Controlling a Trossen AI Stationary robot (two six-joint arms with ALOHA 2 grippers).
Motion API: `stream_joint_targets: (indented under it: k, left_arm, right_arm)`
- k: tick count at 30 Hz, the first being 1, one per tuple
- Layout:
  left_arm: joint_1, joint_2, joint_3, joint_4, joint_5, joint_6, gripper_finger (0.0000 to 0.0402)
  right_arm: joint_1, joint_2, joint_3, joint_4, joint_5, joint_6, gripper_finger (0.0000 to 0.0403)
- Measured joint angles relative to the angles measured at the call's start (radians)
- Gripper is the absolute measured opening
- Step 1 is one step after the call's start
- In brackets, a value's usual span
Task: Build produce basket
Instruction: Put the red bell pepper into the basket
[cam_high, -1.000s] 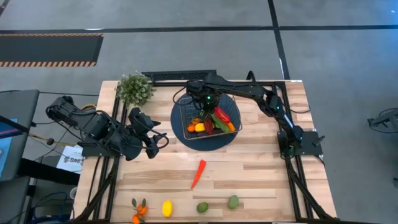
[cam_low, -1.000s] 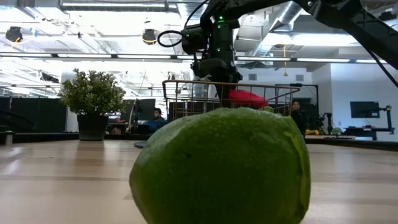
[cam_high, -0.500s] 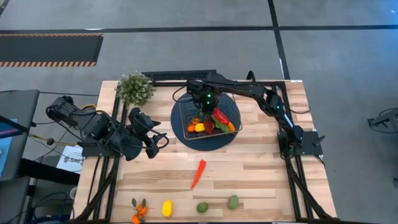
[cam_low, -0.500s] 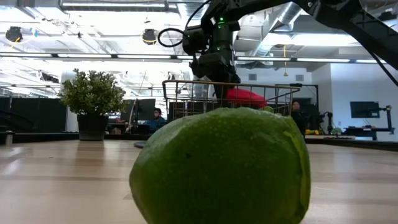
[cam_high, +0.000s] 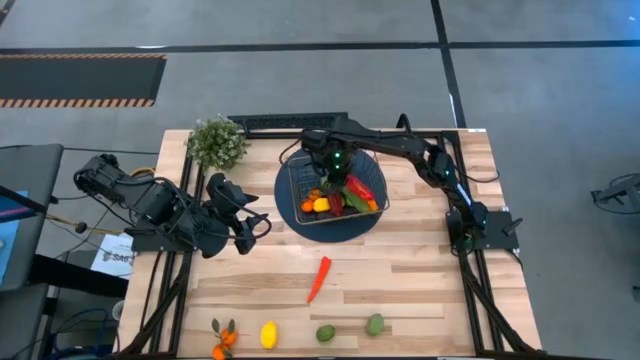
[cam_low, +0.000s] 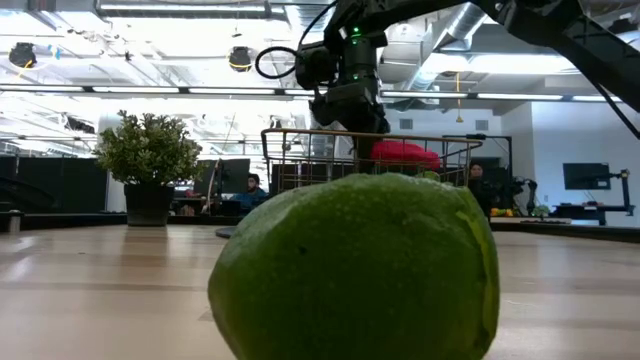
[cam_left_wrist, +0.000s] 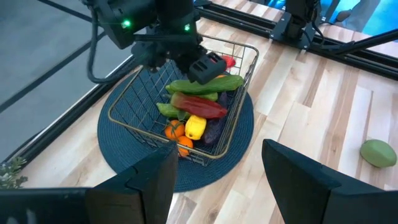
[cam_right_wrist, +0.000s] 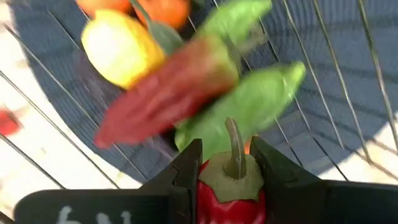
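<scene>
Over the last second the right gripper (cam_right_wrist: 227, 155) had drifted only a little, sideways above the square wire-mesh metal basket (cam_left_wrist: 124, 102), and the low view showed the red shape at the rim sliding along with it. Its fingers were pinched on the green-capped top of a long red toy pepper (cam_right_wrist: 230, 190), stem up between them, hanging just over the pile. I judged it was being carried across to a free spot and had not yet been let go.

The basket sat on a round dark blue woven mat (cam_left_wrist: 124, 162), toward 12 o'clock from the table's middle. Inside lay:
- a long green cucumber (cam_left_wrist: 202, 84),
- under it a long dark red pepper (cam_left_wrist: 199, 104),
- a yellow lemon (cam_left_wrist: 194, 127),
- orange tangerines (cam_left_wrist: 176, 132) at the near rim,
- a purple eggplant (cam_left_wrist: 214, 129) beside the lemon.

Still out on the bare wood in the high view:
- a slim red chilli (cam_high: 318, 279) at 6 o'clock of the basket,
- along the 6 o'clock edge a leafy tangerine bunch (cam_high: 222, 338),
- a second lemon (cam_high: 268, 334),
- two green limes (cam_high: 325, 333), (cam_high: 374, 324).

So I reckoned the job was a bit past halfway.

The left gripper (cam_left_wrist: 214, 165) waited at 9 o'clock of the basket, fingers spread and holding nothing. A bushy green potted plant (cam_high: 217, 142) stood at 10 o'clock.
</scene>
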Motion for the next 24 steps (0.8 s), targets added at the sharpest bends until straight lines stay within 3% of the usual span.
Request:
stream_joint_targets:
  k: [8, 19, 24]
  left_arm:
    - [0.000, 0.000, 0.000, 0.000, -0.007, 0.000, 0.0221]
    - [0.000, 0.000, 0.000, -0.001, -0.027, 0.000, 0.0221]
    - [0.000, 0.000, 0.000, -0.007, -0.026, 0.000, 0.0221]
  right_arm:
    - [0.007, -0.083, -0.001, -0.026, 0.044, 0.008, 0.0107]
    - [0.030, -0.150, -0.003, 0.080, 0.032, 0.032, 0.0107]
    - [0.031, -0.160, -0.153, 0.163, 0.002, 0.038, 0.0107]
